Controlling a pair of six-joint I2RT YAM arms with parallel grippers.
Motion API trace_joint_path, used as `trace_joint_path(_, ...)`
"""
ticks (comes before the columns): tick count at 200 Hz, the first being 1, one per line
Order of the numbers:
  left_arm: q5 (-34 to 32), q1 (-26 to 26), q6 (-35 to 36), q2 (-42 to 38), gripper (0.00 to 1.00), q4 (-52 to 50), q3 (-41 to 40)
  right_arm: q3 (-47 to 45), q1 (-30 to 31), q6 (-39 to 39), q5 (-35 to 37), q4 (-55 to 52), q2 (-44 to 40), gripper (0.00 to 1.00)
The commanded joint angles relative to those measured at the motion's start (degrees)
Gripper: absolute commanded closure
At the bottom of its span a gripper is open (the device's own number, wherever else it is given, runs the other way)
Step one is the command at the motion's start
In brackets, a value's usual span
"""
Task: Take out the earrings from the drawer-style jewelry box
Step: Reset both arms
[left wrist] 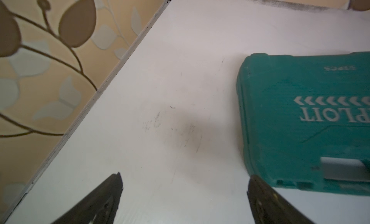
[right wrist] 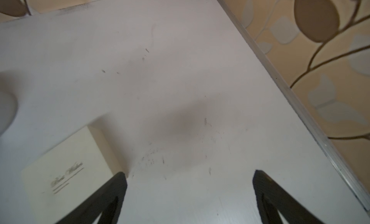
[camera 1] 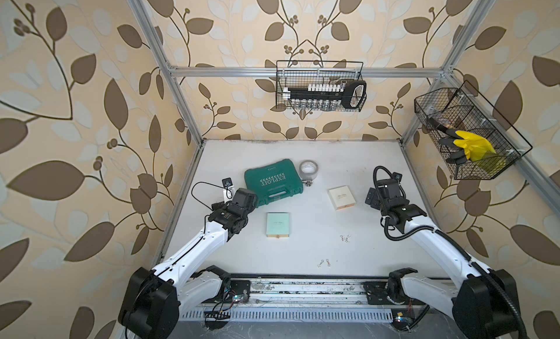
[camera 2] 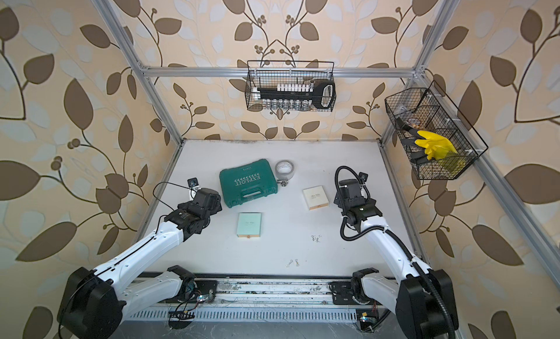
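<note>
1. White tabletop [camera 1: 303, 152] inside an aluminium frame, with leaf-pattern wallpaper on all walls. Two wire baskets hang on the frame, well clear of the work.
2. Task items: one pair of earrings [camera 1: 345, 238] lies loose on the bare table between the two small boxes and the front edge. The second pair [camera 1: 323, 263] lies nearer the front, close to the rail. Both pairs show in both top views and are outside any box.
3. The mint-green box [camera 1: 278, 224] and the cream box [camera 1: 341, 198] lie flat and well apart. Their drawers look pushed in, but the boxes are too small in a top view to be sure, and I cannot tell whether anything remains inside.
4. Left gripper [left wrist: 185, 176]: jaws spread wide, nothing between them, over bare table beside the green tool case [left wrist: 304, 121].
5. Right gripper [right wrist: 189, 173]: jaws spread wide and empty, with the corner of the cream box just beside one finger.
6. Judgement: the task appears not yet begun.
7. Risks:
   - The second pair sits near the front edge, so a low forearm or trailing cable could flick it into the rail.
   - These earrings are tiny, so a regrasp could slip or scatter them.
   - The boxes are light, so pulling a drawer one-handed would likely slide the whole box.
</note>
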Motion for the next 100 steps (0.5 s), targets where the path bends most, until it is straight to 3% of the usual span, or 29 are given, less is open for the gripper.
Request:
trace_joint_path(1, 2.32, 4.91, 10.84, 7.13, 0.01, 11.97, 2.01, -1.42, -1.02, -11.16, 5.11, 15.96, 5.98, 0.00)
trace_joint_path(22, 4.53, 6.18, 16.49, 14.25, 0.01, 21.57, 0.65, -6.66, -1.48, -16.08, 4.28, 28.33, 9.53, 0.00)
trace_joint_path(51, 9.23, 8.74, 16.22, 22.02, 0.01, 24.42, 2.48, -10.36, -3.40, -18.00, -0.84, 38.38, 11.76, 0.00)
trace_joint_path(72, 15.86, 10.46, 19.43, 22.48, 0.01, 34.00, -0.40, -12.45, -5.17, -20.57, -5.06, 47.87, 12.90, 0.00)
trace_joint_path(85, 17.79, 11.12, 21.89, 22.87, 0.01, 36.56, -0.88, -13.26, -6.74, -20.62, -7.79, 51.24, 13.89, 0.00)
trace_joint_path(100, 19.17, 11.53, 24.16, 22.07, 0.01, 47.08, -5.62, -15.90, -8.47, -19.66, -11.53, 57.14, 15.18, 0.00)
